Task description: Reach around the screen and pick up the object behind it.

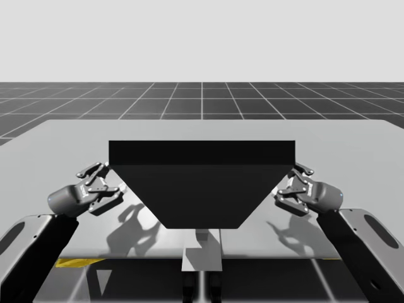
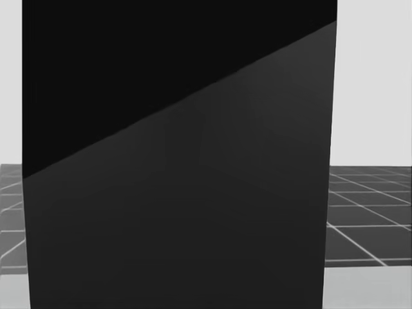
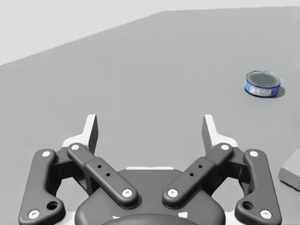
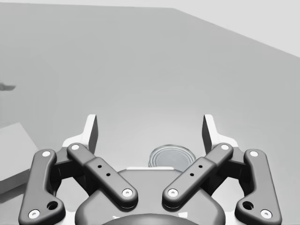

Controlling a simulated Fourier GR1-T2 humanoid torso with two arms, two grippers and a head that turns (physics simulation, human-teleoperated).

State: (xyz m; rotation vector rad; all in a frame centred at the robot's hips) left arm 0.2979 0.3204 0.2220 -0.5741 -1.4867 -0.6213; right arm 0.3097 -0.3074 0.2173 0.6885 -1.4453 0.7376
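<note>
Left wrist view: my left gripper (image 3: 151, 132) is spread wide, with nothing between the fingers. Right wrist view: my right gripper (image 4: 151, 132) is spread just as wide and also holds nothing.

The short round tin can with a blue wall and dark lid (image 3: 263, 84) sits on the table well ahead of the left gripper, off to one side. It stands upright with the lid up and its axis vertical. It's wider than tall, so it points no way along the table.

From the right wrist, the can's round top (image 4: 171, 157) shows low between the finger bases, partly hidden by the palm. Neither finger touches it.

A flat pale-grey slab corner (image 3: 291, 171) lies beside the left gripper; another (image 4: 11, 157) lies beside the right. I can't tell what they belong to.

High view: a tall matte black screen (image 1: 202, 183) stands mid-table. The left gripper (image 1: 104, 183) is just beside one edge and the right gripper (image 1: 291, 184) is at the other.

Head view: the screen (image 2: 180, 193) is close in front.

The plain light-grey table (image 1: 76, 139) runs out to a dark floor with a pale grid (image 1: 202, 98) under a blank pale backdrop.
</note>
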